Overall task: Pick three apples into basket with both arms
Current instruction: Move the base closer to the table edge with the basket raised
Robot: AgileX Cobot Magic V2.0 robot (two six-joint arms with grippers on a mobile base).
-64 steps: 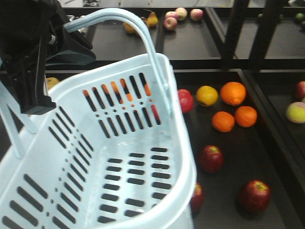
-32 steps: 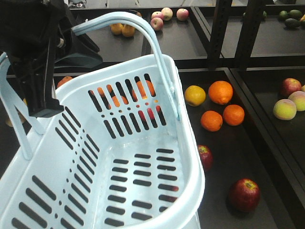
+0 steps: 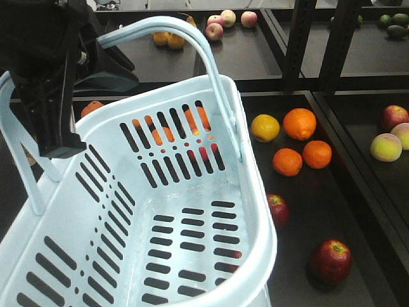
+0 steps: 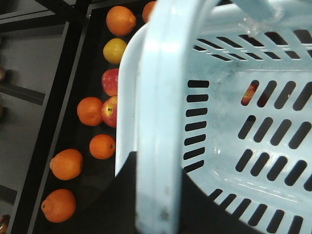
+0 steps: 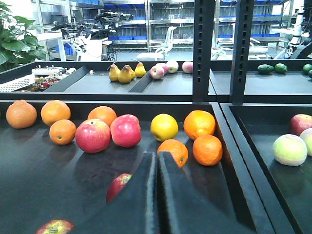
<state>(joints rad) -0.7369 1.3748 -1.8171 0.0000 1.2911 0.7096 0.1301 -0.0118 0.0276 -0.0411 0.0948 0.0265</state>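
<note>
L gripper is clamped on the basket handle, and the basket's empty inside. R gripper has jaws pinched together w/ nothing between. Nearest dark apple sits just left of its tips on the black shelf, so I'd say R arm takes it, opening first.

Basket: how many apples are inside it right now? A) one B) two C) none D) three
C: the basket has a bare slotted floor, while a dark red apple and a second apple lie outside it on the black shelf.
</note>
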